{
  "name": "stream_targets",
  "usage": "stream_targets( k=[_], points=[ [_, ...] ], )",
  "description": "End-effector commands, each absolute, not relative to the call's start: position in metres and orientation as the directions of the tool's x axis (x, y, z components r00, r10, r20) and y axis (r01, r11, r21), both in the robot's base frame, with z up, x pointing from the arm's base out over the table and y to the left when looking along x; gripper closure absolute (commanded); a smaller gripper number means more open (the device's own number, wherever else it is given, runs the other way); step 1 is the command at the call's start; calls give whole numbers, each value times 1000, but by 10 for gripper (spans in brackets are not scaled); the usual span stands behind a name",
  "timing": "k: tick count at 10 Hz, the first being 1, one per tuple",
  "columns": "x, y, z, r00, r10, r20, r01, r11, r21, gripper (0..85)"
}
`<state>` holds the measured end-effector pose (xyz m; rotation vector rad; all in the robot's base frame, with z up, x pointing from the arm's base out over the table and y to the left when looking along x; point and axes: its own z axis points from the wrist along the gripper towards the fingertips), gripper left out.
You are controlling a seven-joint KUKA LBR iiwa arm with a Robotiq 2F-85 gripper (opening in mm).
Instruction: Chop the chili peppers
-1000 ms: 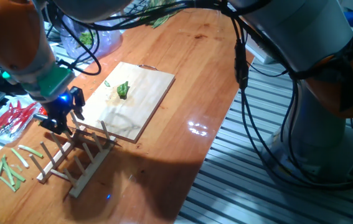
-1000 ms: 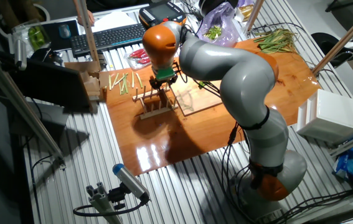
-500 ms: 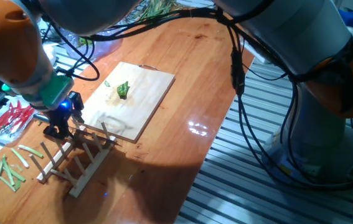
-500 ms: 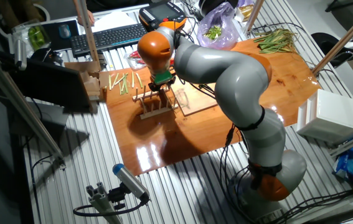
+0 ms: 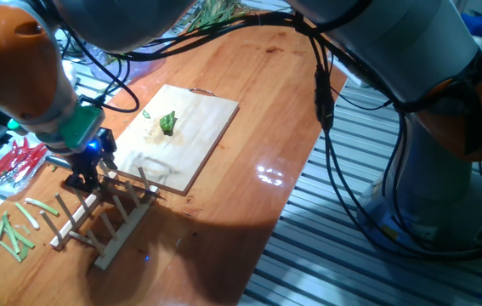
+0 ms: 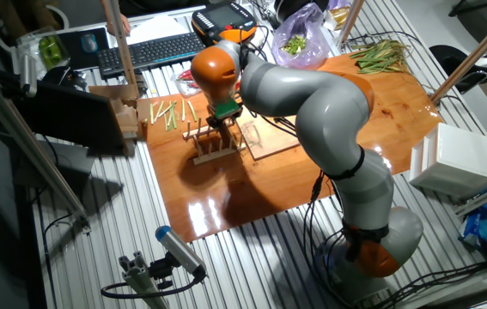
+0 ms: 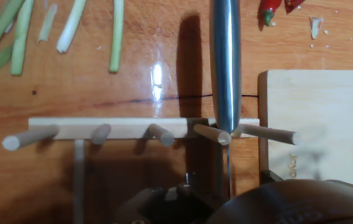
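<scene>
The gripper [image 5: 82, 174] sits low at the wooden peg rack [image 5: 104, 217]; its finger spacing cannot be told. The red chili peppers [image 5: 167, 123] lie beside the cutting board [image 5: 198, 136].

Bright green chili peppers [image 5: 167, 123], pale wooden board [image 5: 198, 127], red chilies [image 5: 15, 161]

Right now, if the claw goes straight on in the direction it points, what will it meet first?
Most likely the wooden peg rack: the claw points down onto it, and the hand view shows a metal knife handle lying between two pegs directly ahead. Depth is unclear, so which comes first is uncertain.
</scene>
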<state>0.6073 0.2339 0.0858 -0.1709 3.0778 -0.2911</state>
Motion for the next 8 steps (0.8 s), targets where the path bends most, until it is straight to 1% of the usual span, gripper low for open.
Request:
stream_targets(
  k=[1,4,6,8],
  points=[
    [607,233,84,-993,-115,-38,-106,976,-188,510],
    [607,233,83,-992,-122,-39,-113,976,-187,510],
    [607,231,82,-988,-145,-45,-133,970,-201,850],
    [607,231,83,-987,-155,-48,-142,967,-213,850]
  ],
)
